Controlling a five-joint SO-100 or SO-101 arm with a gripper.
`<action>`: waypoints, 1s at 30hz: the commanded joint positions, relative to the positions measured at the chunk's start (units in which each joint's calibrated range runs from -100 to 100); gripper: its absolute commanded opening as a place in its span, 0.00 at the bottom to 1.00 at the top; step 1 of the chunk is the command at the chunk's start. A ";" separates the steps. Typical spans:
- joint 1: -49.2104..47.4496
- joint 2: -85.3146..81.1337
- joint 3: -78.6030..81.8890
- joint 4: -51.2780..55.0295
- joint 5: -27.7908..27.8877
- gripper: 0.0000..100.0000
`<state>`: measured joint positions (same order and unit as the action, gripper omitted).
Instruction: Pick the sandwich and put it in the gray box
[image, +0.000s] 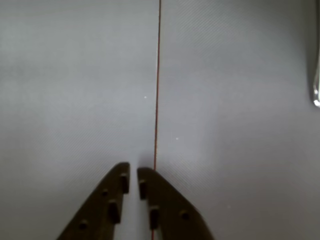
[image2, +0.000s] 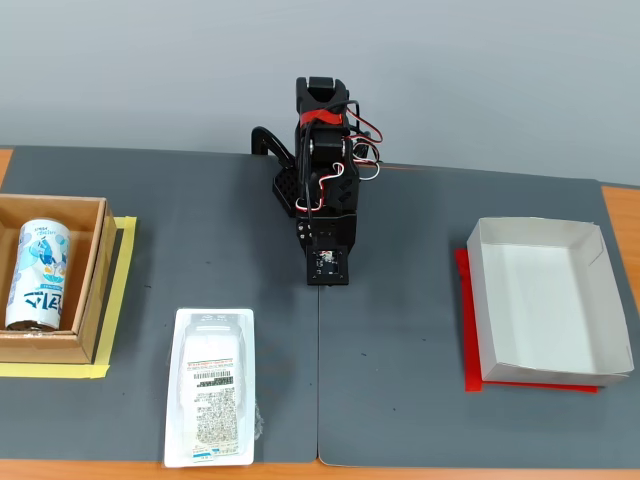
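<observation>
The sandwich (image2: 210, 402) is a flat white and clear plastic pack with a printed label and barcode. It lies on the dark mat near the front edge, left of centre in the fixed view. The gray box (image2: 585, 238), a shallow pale open tray, sits empty at the right on a red sheet. The arm (image2: 325, 170) is folded at the back centre, well away from both. In the wrist view my gripper (image: 133, 173) hangs over bare mat, its dark fingers (image: 111, 200) almost touching, with nothing between them.
A brown box (image2: 88, 285) on yellow tape at the left holds a white-blue can (image2: 38, 273). A thin seam (image: 157, 100) runs down the mat's middle. A pale shiny edge (image: 316, 85) of something shows at the wrist view's right border.
</observation>
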<state>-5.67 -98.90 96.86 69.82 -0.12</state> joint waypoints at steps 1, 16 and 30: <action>-0.11 -0.43 -3.10 -0.20 0.10 0.02; -0.11 -0.43 -3.01 -0.29 -0.01 0.02; -0.33 -0.17 -3.46 -0.37 -0.11 0.02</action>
<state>-5.67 -98.90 96.86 69.82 -0.12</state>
